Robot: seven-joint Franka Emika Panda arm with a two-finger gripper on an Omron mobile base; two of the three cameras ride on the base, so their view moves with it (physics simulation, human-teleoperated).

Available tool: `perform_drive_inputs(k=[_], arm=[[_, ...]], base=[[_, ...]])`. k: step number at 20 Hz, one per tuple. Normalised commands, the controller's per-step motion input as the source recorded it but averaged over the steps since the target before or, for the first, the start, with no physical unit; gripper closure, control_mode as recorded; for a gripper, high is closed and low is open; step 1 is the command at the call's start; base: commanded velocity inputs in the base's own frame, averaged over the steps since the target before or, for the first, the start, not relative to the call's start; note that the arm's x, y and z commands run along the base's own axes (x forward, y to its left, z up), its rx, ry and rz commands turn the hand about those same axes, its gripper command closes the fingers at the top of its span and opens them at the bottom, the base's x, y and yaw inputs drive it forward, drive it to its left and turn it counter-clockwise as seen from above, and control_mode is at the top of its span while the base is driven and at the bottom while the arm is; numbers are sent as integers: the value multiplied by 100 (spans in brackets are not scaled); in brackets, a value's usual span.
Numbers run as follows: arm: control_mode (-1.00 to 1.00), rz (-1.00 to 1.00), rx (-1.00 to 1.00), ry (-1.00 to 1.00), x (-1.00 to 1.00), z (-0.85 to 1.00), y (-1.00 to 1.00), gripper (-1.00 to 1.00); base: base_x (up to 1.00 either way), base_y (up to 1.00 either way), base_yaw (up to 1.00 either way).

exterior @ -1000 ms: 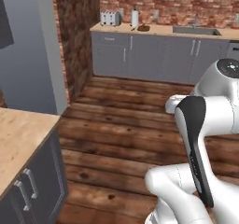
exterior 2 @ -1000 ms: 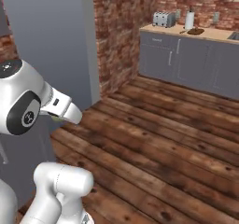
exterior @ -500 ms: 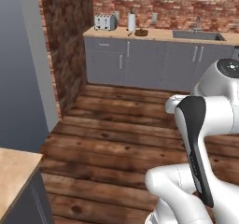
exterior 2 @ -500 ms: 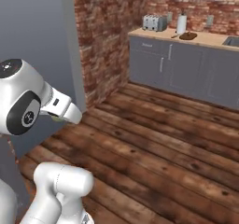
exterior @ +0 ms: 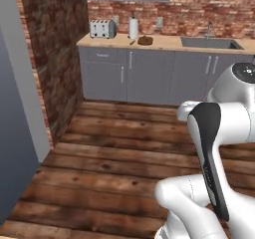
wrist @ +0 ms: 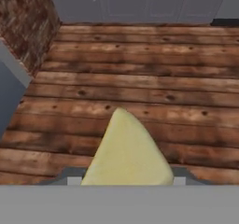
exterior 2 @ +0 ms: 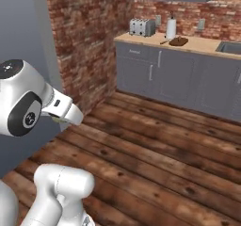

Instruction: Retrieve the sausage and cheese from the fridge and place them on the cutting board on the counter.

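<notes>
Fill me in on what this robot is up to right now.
The gripper is shut on the cheese, a pale yellow wedge held over the wooden floor. The cutting board lies on the counter across the room, near the toaster and the paper towel roll, with a small brown thing on it, likely the sausage. The cheese has not reached it yet.

Open plank floor (exterior: 119, 158) stretches toward the counter (exterior: 164, 43). On the counter's left end stand a toaster (exterior: 102, 29), a paper roll (exterior: 133, 28) and the cutting board (exterior: 145, 40); the sink (exterior: 211, 43) lies right of them.
</notes>
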Motion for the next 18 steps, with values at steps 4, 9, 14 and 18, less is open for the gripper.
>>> perform_drive_inputs(k=[4,9,14,18], arm=[[100,0,0,0,0,0,0,100],[100,0,0,0,0,0,0,100],[100,0,0,0,0,0,0,100],[100,0,0,0,0,0,0,100]], base=[[100,29,-18],[100,39,-11],[100,26,-3],[100,0,0]])
